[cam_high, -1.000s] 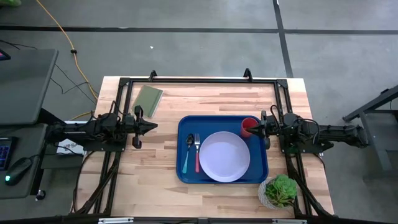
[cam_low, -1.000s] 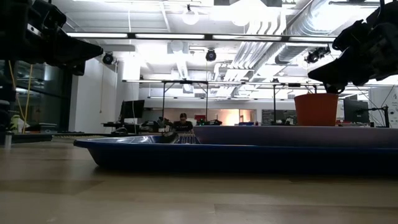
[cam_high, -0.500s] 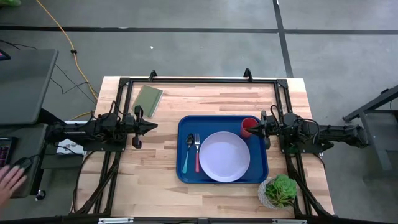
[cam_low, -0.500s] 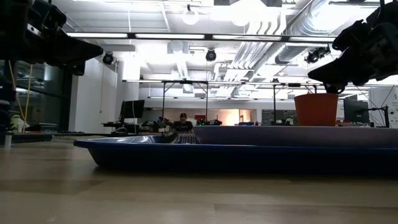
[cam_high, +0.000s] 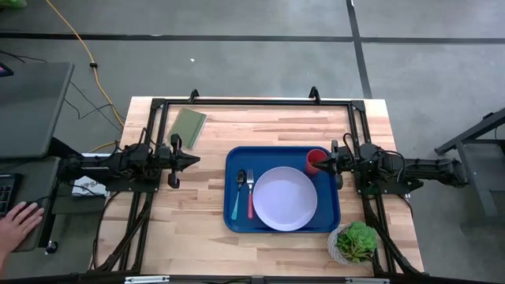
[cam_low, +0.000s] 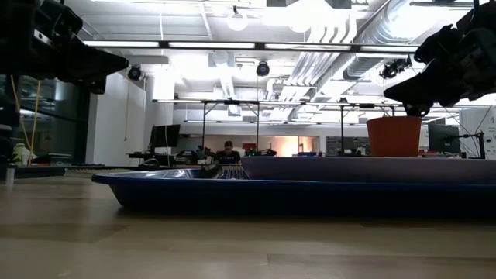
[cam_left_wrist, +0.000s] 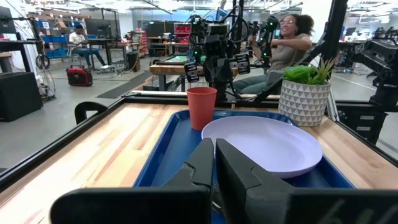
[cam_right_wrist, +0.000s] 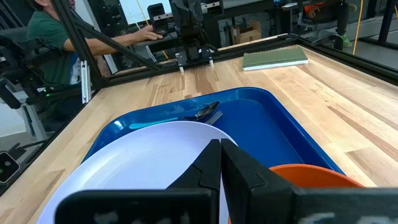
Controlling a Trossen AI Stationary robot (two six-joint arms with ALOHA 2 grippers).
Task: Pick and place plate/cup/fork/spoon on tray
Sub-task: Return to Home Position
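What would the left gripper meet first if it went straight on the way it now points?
Most likely my right arm, in line with the left gripper over the tray's corner; the line seems to pass just beside the plate. The gripper hangs above the table, so height is unclear.

Both my arms are matte black. My left arm (cam_high: pixel 126 164), at the high view's left, and my right arm (cam_high: pixel 398 168), at its right, are chunky jointed links trailing thin black cables (cam_high: pixel 143 144). Each ends in two slim dark fingers (cam_left_wrist: pixel 200 165), wedge-shaped and tapering to blunt tips.
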